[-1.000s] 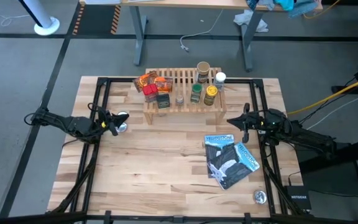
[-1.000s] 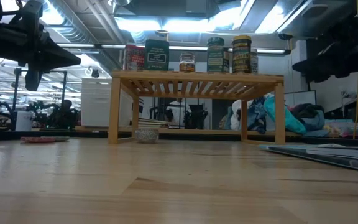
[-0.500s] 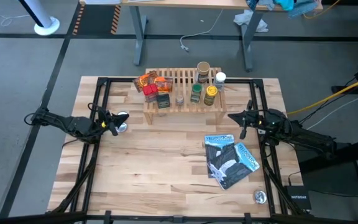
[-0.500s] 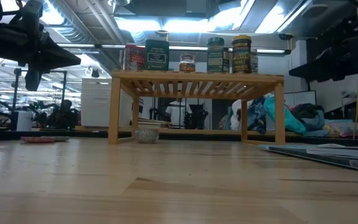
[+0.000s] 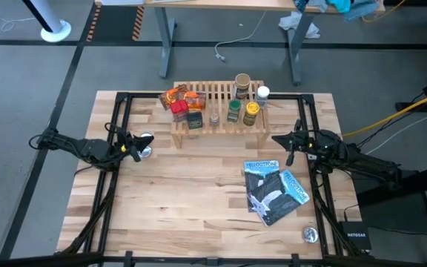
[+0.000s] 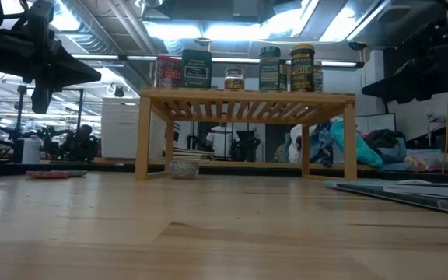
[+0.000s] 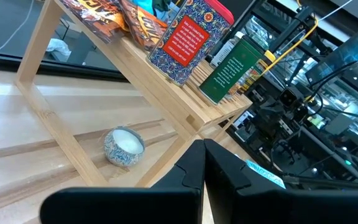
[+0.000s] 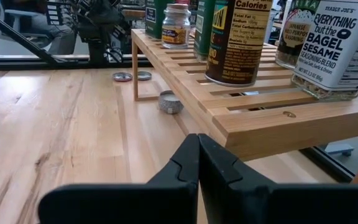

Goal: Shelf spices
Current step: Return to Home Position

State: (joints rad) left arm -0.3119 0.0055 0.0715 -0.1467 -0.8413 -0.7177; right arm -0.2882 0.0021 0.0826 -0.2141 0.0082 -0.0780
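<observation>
The light-wood shelf (image 5: 217,122) stands at the table's far middle on its short legs. On its slats stand orange packets (image 5: 175,95), a red tin (image 5: 179,110), a dark green tin (image 5: 194,120), and jars with green (image 5: 233,110), yellow (image 5: 250,113), tan (image 5: 242,84) and white (image 5: 262,93) caps. A small blue patterned tin (image 7: 123,146) sits on the table under the shelf. My left gripper (image 5: 138,146) hovers shut left of the shelf. My right gripper (image 5: 275,140) hovers shut at the shelf's right end, fingers (image 8: 197,149) pointing along it.
Two flat silver discs (image 5: 146,146) lie beneath the left gripper's tips, and another (image 5: 310,234) near the table's right near corner. A blue-and-black glossy booklet (image 5: 273,189) lies flat in front of the right arm. Bare wood (image 5: 191,193) stretches across the near middle.
My right gripper has shifted a little toward the far edge, closer to the shelf's right end, and is still moving. It has stayed shut. Nothing on the shelf has moved.
</observation>
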